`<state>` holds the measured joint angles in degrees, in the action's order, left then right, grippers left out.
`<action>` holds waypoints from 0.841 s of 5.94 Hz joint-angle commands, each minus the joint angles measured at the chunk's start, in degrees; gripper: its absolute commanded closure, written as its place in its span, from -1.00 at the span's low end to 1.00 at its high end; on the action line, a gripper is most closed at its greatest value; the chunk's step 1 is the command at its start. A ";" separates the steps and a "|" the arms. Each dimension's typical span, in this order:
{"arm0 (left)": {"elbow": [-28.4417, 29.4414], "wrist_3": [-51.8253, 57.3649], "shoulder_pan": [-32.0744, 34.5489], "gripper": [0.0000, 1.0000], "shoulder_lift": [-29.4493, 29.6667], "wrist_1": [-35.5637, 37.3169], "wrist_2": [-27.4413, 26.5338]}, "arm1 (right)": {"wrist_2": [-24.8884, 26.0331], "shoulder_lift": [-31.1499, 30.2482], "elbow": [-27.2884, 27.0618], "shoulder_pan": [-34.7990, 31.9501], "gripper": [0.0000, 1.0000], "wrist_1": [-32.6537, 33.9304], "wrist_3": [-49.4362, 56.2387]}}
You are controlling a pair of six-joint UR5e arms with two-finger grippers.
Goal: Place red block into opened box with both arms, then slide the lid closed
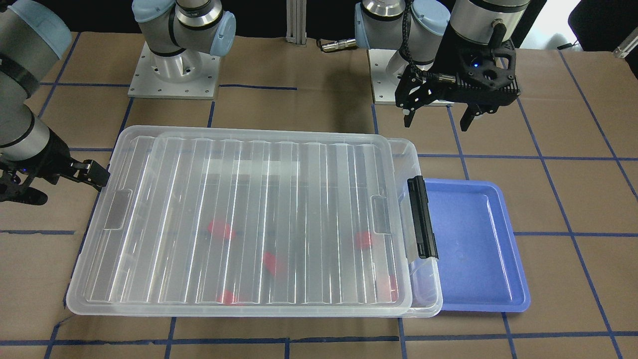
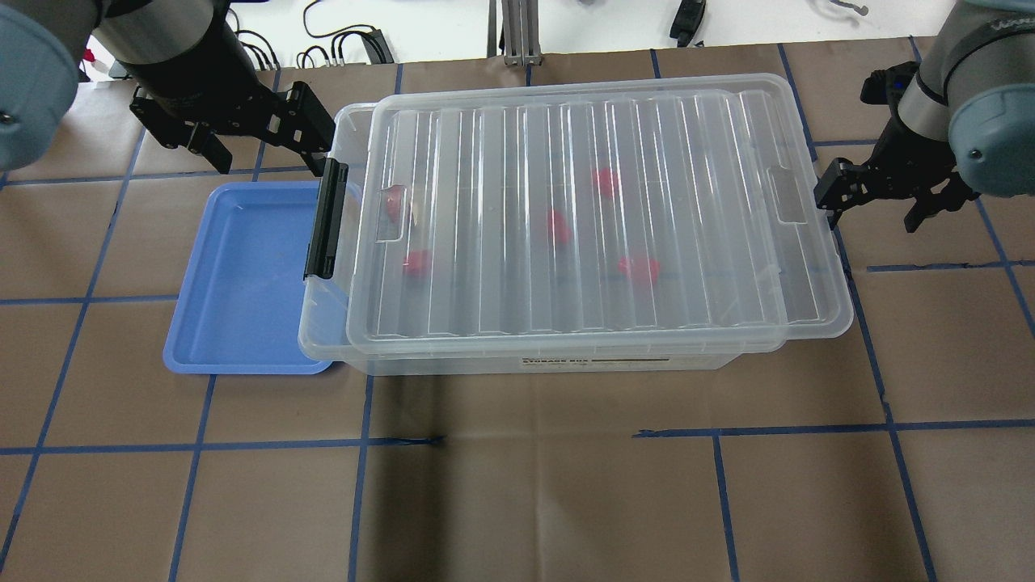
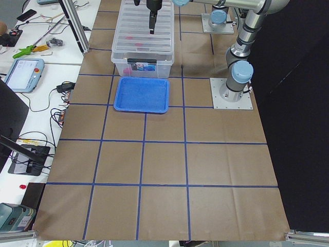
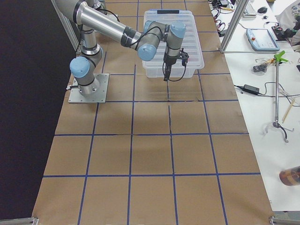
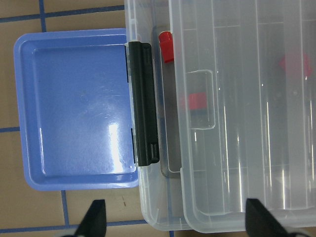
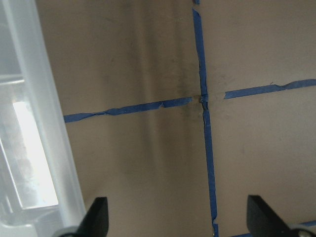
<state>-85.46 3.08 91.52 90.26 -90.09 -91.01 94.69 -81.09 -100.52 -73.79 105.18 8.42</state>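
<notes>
The box (image 2: 317,339) stands on the counter (image 2: 517,485), which is brown paper marked with a grid of blue tape. Its long sides run left to right, and the black latch bar (image 2: 325,218) is on its left short end. The lid (image 2: 501,162) lies flat on top but is shifted to the right. This leaves a narrow strip of the box uncovered at the latch end, while the lid's right end juts past the box's right end.

Five red blocks (image 2: 556,225) lie scattered on the box floor and show blurred through the ribbed lid. In the left wrist view, one red block (image 5: 166,45) sits partly in the uncovered strip just beside the latch bar. A blue tray (image 2: 242,267) rests on the counter against the latch end, its right rim tucked under the box's edge.

The left gripper (image 2: 263,149) hangs above the counter at the far left corner of the box, beyond the tray. Its fingers are spread wide and hold nothing. The right gripper (image 2: 880,206) sits low at the right short end, level with the lid's tab recess. Its fingers are also apart and empty. One fingertip is just beside the lid's edge, and the pictures do not show whether it touches.
</notes>
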 commanded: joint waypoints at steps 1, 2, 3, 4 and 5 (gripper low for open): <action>-0.06 0.00 0.06 -0.97 -0.08 0.00 -0.22 | -2.22 0.06 -0.02 -1.27 -1.00 -0.15 -0.68; -0.14 -0.09 0.06 -0.97 0.09 0.00 -0.39 | -2.23 0.06 -0.02 -1.97 -1.00 -0.15 -0.69; -0.06 -0.09 0.15 -0.97 0.09 0.00 -0.13 | -2.23 0.06 0.06 -2.50 -1.00 -0.15 -0.69; -0.06 0.00 0.15 -0.97 0.00 0.00 -0.39 | -2.23 0.15 0.06 -2.68 -1.00 -0.06 -0.69; -0.23 -0.09 0.15 -0.97 0.09 0.00 -0.39 | -1.62 0.15 0.85 -2.68 -1.00 -0.06 -0.60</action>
<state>-85.59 3.03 91.66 90.31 -90.09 -91.36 92.67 -80.97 -100.19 -76.38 105.10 7.76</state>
